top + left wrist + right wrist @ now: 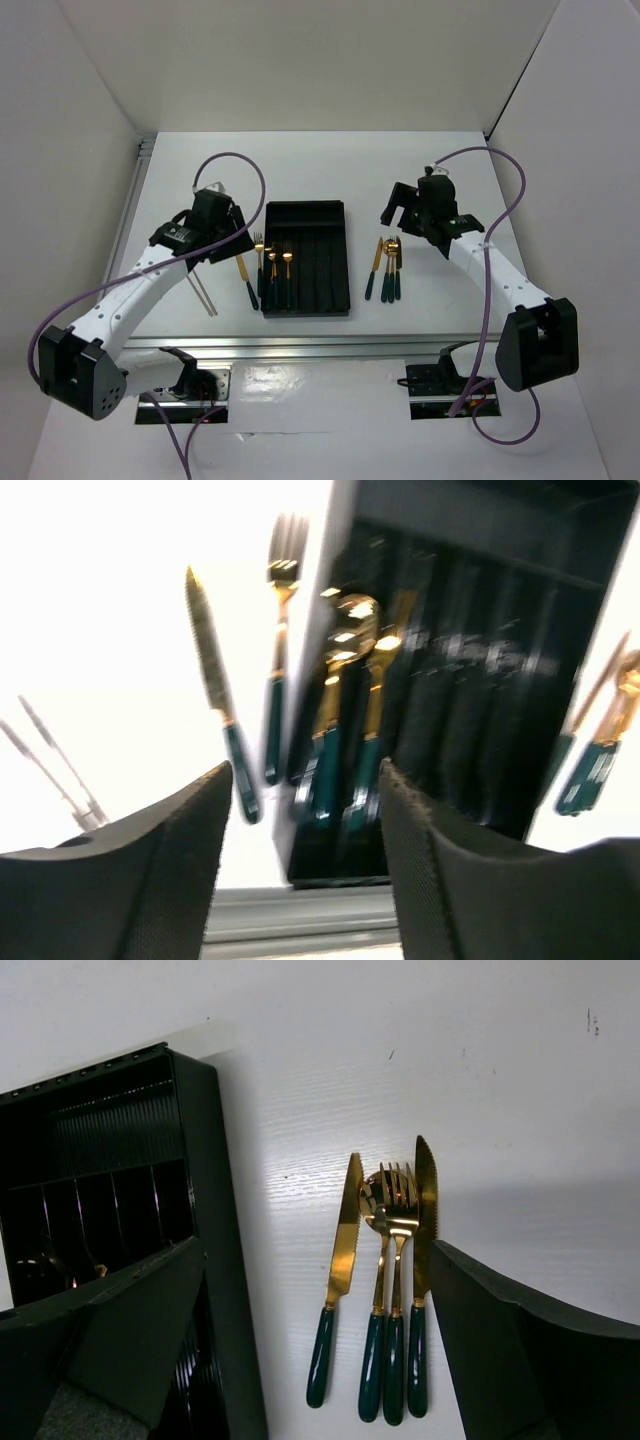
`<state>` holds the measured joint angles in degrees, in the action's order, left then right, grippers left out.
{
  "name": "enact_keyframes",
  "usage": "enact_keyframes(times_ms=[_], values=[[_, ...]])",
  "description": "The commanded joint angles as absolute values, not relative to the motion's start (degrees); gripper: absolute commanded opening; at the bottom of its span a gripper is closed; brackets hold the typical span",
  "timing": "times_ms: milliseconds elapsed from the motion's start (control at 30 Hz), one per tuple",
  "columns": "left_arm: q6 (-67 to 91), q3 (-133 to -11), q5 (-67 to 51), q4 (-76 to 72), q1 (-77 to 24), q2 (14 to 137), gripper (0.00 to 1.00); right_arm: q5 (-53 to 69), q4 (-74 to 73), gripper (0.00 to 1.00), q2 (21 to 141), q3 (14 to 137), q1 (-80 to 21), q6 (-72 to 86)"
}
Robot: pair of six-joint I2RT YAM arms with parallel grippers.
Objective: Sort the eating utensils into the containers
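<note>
Left gripper (pixel 305 780): I read the jaws as parted, with nothing between the fingers (pixel 150 880). It hangs above the table (pixel 330 170), just left of the tray.
Right gripper (pixel 315 1250): jaws wide apart and gripping nothing. It hangs over the group of four, right of the tray.
Tray (pixel 345 260): black and long, lying mid-table between the two arms, with narrow compartments running near to far.
A spoon and a fork: inside the tray at its left side, side by side, gold heads toward the far end and green handles near. I can't tell if they share one compartment.
Lone fork (pixel 280 650): on the table just outside the tray's left wall and parallel to it, tines pointing far.
Lone knife (pixel 215 680): on the table left of the lone fork, close to it, with its handle angled toward the fork.
Chopsticks (pixel 205 295): a pale pair on the table, further left, under the left arm.
Group of four (pixel 385 1280): right of the tray on the table, handles near. It's a knife (pixel 340 1250) slightly apart on the left, then a spoon, a fork and a second knife bunched together, the fork's tines overlapping the spoon's bowl.
</note>
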<state>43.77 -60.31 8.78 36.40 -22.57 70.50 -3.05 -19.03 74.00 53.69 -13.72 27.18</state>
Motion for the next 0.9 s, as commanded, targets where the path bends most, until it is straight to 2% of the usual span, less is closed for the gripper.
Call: enact_keyframes(times_ms=[0,133,367,667,867], values=[[40.79,-56.35,6.60,36.13,-20.22,66.28,0.68,-4.39,-21.60,1.00,74.44,58.44,-13.36,26.63],[39.99,-50.73,2.30,32.96,-17.49,66.97,0.69,-8.34,-22.24,1.00,72.17,62.05,-13.36,24.35],[37.79,-48.08,-0.26,26.37,-16.79,71.89,0.68,-5.28,-22.06,1.00,68.03,65.03,-13.36,22.50],[37.18,-47.46,-0.26,22.77,-16.79,76.19,0.65,-2.90,-21.97,1.00,65.83,70.93,-13.36,20.30],[38.94,-47.98,4.48,22.14,-18.01,81.98,0.62,-2.37,-21.97,1.00,65.83,71.02,-13.36,20.30]])
